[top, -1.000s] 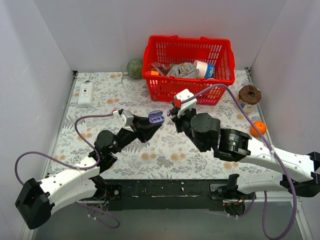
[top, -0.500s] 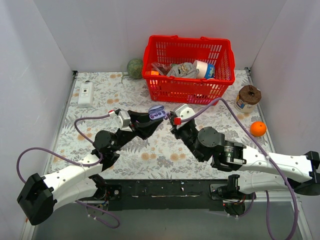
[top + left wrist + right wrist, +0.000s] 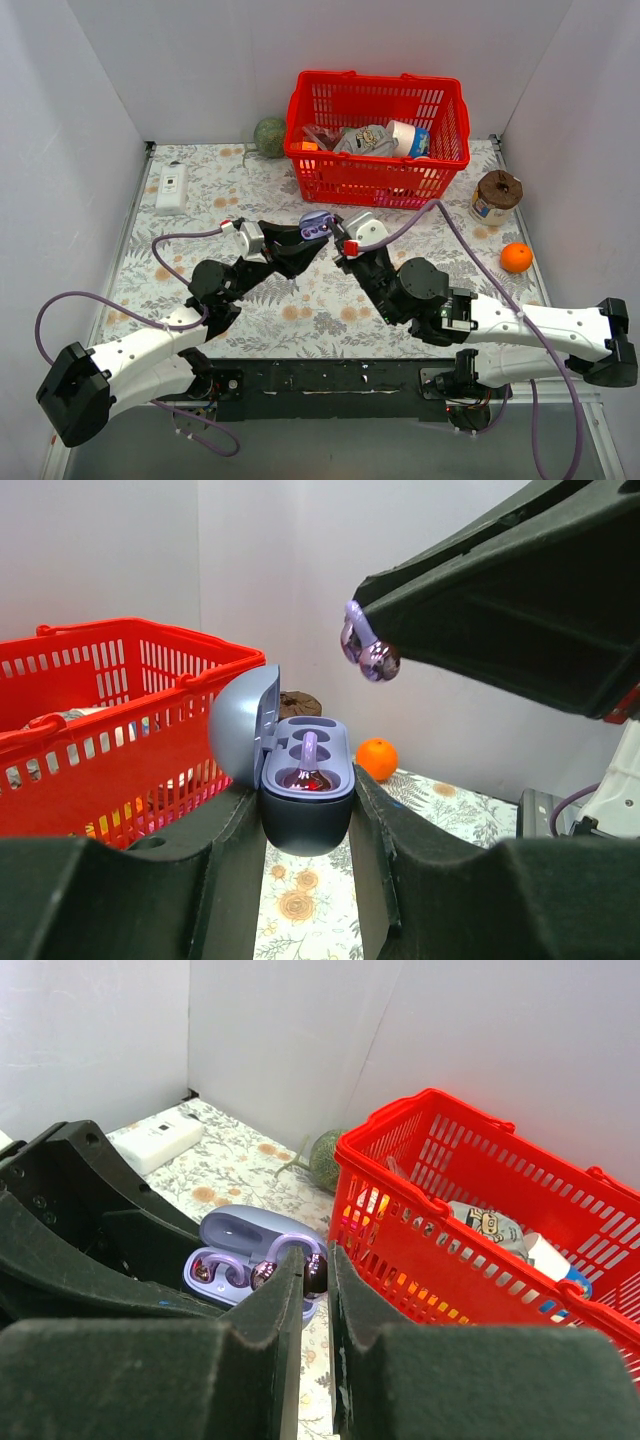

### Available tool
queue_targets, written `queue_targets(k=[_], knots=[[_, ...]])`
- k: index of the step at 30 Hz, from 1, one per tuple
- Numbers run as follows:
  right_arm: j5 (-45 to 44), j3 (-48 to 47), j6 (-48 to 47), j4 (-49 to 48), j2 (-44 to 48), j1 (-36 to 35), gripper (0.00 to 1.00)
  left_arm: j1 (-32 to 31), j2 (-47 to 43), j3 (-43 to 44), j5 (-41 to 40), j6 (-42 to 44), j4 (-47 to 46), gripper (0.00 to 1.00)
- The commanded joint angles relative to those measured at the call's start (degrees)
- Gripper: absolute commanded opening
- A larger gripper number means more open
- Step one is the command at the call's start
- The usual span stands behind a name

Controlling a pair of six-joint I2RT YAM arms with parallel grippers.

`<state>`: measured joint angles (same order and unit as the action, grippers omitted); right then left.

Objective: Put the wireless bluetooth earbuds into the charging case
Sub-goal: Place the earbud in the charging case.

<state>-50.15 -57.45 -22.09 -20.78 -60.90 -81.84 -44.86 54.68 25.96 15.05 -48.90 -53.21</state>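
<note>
1. The coming move turns on the gap between the earbud (image 3: 368, 650) pinched in my right jaws and the open charging case (image 3: 305, 778) in my left jaws. In the left wrist view the earbud hangs above the case and off to its right, near it but not touching.
2. The case is lifted clear of the counter (image 3: 200, 215), in front of the red basket (image 3: 378, 135). Its opening faces up and its lid stands open on the basket side.
3. The two sockets lie one behind the other along the left wrist view, so the case's long axis runs away from my left wrist. In the right wrist view the case (image 3: 245, 1260) lies crosswise under my fingertips.
4. The other earbud (image 3: 305, 772) already sits in the socket nearer my left wrist. The socket behind it looks empty, and I judge that to be my target.
5. My right jaws are almost closed, gripping the earbud at their very tips. It sticks out below them on the case side.
6. My left jaws are clamped on the lower body of the case, one on each flank, which leaves the sockets uncovered.
7. My right arm is the one to move: I judge it needs a short drop toward the free socket while my left arm holds the case level. With so little of the earbud pinched, it could twist or slip on contact.
</note>
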Motion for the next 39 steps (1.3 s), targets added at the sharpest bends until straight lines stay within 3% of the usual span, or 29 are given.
queue_targets(k=[1,19,39], knots=[[-3.3,0.5,-3.6,-6.2,-1.8,-0.7,0.01,-0.1,-0.4,0.6,-0.4,-0.1,-1.0,0.00],[-10.1,2.3,-11.5,-15.2,-6.0,-1.0,0.01,-0.1,-1.0,2.3,-0.9,-1.3,2.1,0.00],[-9.0,1.9,-7.5,-8.7,-6.2,-1.1,0.01,-0.1,0.7,3.8,-0.2,-0.9,1.0,0.00]])
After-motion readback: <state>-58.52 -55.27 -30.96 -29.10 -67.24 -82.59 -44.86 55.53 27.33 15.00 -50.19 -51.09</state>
